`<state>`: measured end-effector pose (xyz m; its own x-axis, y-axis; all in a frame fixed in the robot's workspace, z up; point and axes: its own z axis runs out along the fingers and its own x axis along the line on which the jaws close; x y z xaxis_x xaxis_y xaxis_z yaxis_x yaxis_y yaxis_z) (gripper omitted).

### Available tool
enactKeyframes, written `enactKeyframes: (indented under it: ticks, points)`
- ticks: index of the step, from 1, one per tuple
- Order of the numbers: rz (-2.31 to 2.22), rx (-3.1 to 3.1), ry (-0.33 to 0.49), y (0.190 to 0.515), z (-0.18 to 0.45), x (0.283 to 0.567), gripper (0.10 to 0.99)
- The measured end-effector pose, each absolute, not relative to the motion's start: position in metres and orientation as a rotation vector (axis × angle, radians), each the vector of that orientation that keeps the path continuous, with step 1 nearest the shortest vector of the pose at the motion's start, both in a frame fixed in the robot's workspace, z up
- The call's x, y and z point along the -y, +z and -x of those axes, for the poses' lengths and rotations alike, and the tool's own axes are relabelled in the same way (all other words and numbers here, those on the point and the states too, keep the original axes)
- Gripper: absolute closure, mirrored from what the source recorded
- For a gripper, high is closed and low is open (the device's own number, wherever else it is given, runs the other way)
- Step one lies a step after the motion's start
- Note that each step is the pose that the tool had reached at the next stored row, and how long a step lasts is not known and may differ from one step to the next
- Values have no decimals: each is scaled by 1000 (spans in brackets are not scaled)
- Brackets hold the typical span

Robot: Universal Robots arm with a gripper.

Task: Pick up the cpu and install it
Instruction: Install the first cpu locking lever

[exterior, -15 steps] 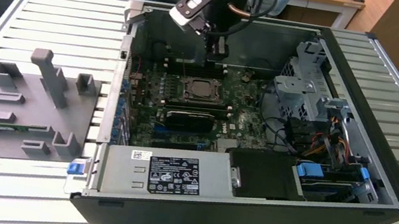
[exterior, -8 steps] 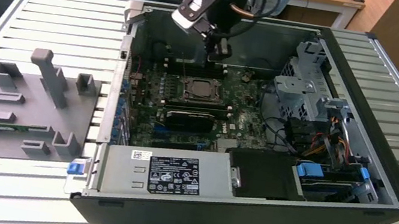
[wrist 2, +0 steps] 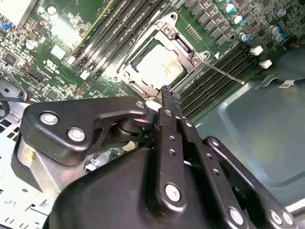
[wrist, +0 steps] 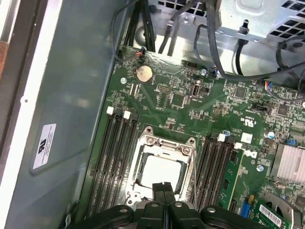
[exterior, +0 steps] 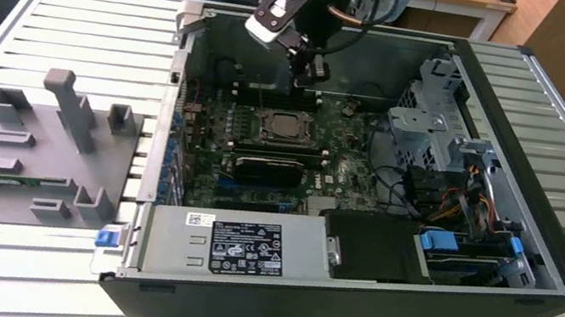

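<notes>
The cpu is a flat silver square lying in the motherboard socket inside the open computer case. Both wrist views show it, cpu and cpu, ringed by the socket's metal frame. A thin metal lever juts out beside the socket. My gripper hangs above the board just behind the socket, apart from the chip. Its black fingers are pressed together with nothing between them, and the gripper tip hovers near the socket's edge.
A grey fixture tray with upright posts stands on the slatted table at the exterior view's left. Inside the case are a black heatsink block, memory slots, a power supply, a drive cage and cable bundles.
</notes>
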<state>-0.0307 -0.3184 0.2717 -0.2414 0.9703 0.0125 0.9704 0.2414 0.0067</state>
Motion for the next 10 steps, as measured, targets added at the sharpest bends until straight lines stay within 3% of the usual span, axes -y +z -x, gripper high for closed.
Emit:
enactKeyframes:
  ticks: [10]
  points:
    - [1842,2538,-20,272,31,318,980]
